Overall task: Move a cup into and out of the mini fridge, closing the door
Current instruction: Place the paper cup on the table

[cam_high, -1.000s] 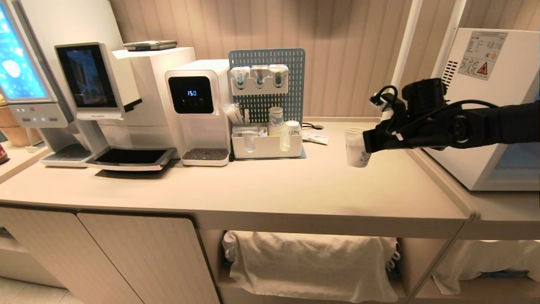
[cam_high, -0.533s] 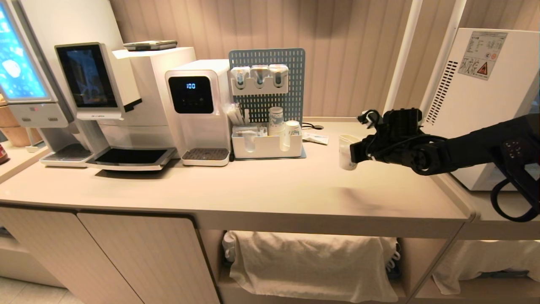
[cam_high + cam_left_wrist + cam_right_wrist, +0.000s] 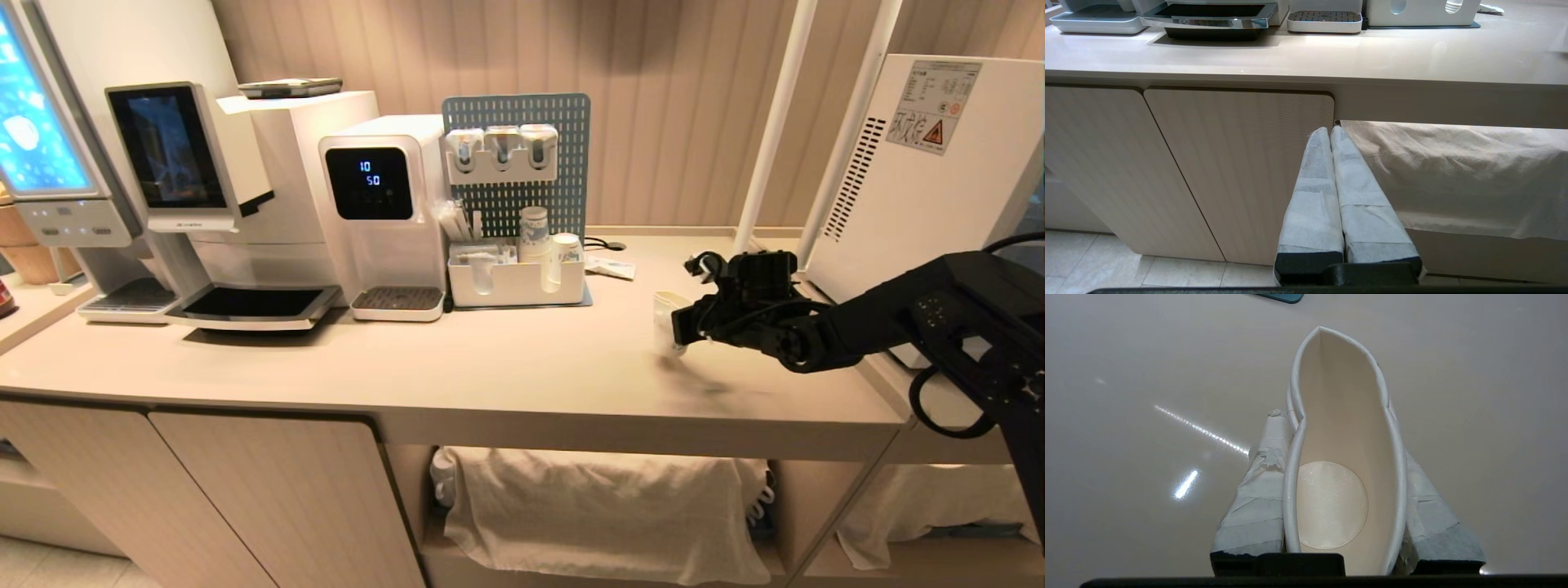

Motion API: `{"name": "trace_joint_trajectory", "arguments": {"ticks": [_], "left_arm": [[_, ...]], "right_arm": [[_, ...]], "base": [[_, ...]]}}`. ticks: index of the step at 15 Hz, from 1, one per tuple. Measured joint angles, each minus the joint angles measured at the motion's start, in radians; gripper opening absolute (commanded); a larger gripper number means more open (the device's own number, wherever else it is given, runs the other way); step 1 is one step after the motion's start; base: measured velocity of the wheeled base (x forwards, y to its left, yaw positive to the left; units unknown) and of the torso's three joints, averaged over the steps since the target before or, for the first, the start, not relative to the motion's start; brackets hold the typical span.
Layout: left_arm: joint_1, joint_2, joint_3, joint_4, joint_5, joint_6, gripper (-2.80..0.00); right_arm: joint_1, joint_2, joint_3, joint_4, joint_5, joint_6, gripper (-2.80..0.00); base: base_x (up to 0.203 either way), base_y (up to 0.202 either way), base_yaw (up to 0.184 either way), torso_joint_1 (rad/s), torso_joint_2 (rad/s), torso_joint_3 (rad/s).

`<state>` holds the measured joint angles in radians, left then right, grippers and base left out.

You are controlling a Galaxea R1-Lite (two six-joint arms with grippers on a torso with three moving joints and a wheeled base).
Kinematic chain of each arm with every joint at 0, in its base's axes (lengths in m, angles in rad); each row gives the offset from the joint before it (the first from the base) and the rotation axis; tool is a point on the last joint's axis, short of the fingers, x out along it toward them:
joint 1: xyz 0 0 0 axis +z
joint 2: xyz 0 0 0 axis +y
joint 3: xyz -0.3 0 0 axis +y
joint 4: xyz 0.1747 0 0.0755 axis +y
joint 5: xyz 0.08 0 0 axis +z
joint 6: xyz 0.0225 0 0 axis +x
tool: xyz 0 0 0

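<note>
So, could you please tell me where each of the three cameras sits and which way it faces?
Head view: high on the robot, looking down at the counter; the right arm reaches in with the cup.
Left wrist view: low before the counter, facing the cabinet door; the left gripper shows, shut.
Right wrist view: above the counter, looking down into the squeezed cup in the right gripper.
Head and right wrist views share the cup.

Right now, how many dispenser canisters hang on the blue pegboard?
3. They sit side by side in the white holder at the top of the pegboard: one at the left, one in the middle, one at the right. None seems hidden.
</note>
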<state>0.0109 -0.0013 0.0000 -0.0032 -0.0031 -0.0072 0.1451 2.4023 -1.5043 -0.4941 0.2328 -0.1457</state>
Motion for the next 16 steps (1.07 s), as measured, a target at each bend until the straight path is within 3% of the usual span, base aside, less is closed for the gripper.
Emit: {"name": "trace_joint_trajectory", "arguments": {"ticks": [3, 4, 16], "left_arm": [[0.0, 0.0, 0.0, -0.001, 0.0, 0.0, -2.8], [0.0, 0.0, 0.0, -0.001, 0.0, 0.0, -2.8], [0.0, 0.0, 0.0, -0.001, 0.0, -0.001, -2.8]], "right_arm": [[0.0, 0.031, 0.001, -0.019, 0.0, 0.0, -2.8], [0.0, 0.036, -0.002, -0.028, 0.001, 0.0, 0.0], [-0.015, -0.011, 0.037, -0.003, 0.007, 0.001, 0.0]], "base": [[0.0, 0.0, 0.0, 0.0, 0.0, 0.0], [0.0, 0.0, 0.0, 0.0, 0.0, 0.0], [0.0, 0.0, 0.0, 0.0, 0.0, 0.0]]}}
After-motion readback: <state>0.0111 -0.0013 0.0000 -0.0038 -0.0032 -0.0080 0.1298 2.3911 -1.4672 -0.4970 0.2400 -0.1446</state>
